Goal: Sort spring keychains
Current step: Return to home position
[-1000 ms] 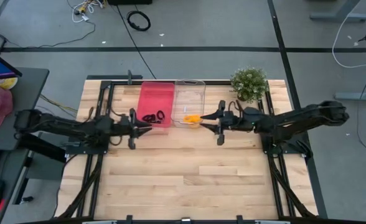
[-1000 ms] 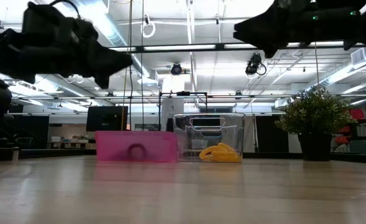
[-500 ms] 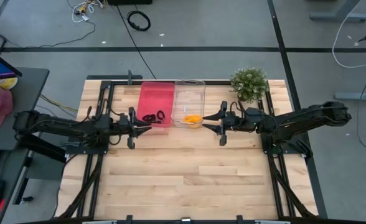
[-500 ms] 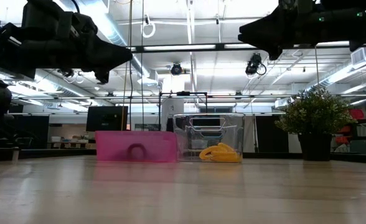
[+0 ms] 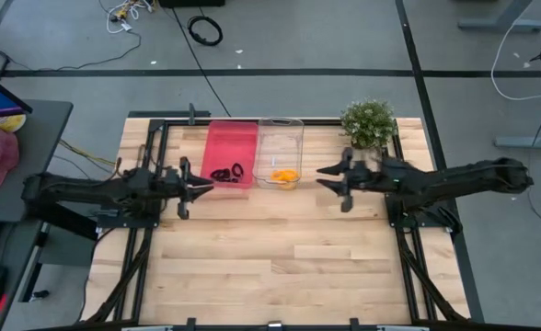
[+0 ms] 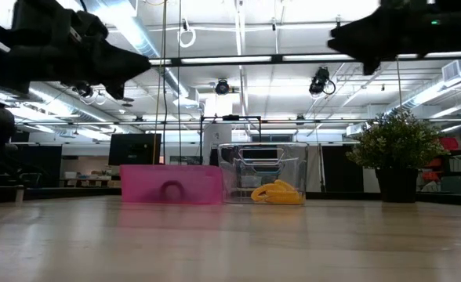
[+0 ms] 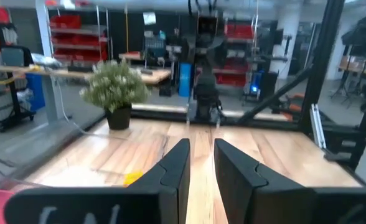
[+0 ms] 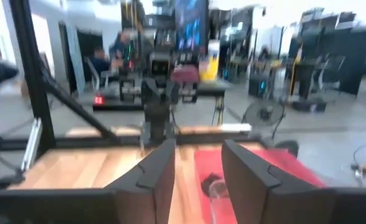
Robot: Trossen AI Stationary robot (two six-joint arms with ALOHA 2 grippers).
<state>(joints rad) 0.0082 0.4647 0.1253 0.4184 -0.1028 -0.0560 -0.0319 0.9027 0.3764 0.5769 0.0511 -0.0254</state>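
Observation:
Black spring keychains lie in the red bin, and orange ones lie in the clear bin beside it; the orange ones also show in the low view. My left gripper hovers open and empty just left of the red bin's near end, pointing right. My right gripper hovers open and empty to the right of the clear bin, pointing left. Both are held well above the tabletop in the low view, the left gripper and the right gripper.
A potted plant stands at the far right, behind my right arm. The two bins stand side by side at the far middle of the wooden table. People sit in the room beyond the table.
Both grippers have drawn back from the bins: my left gripper toward the table's left edge, my right gripper toward the right edge. The keychains in both bins have stayed where they were.

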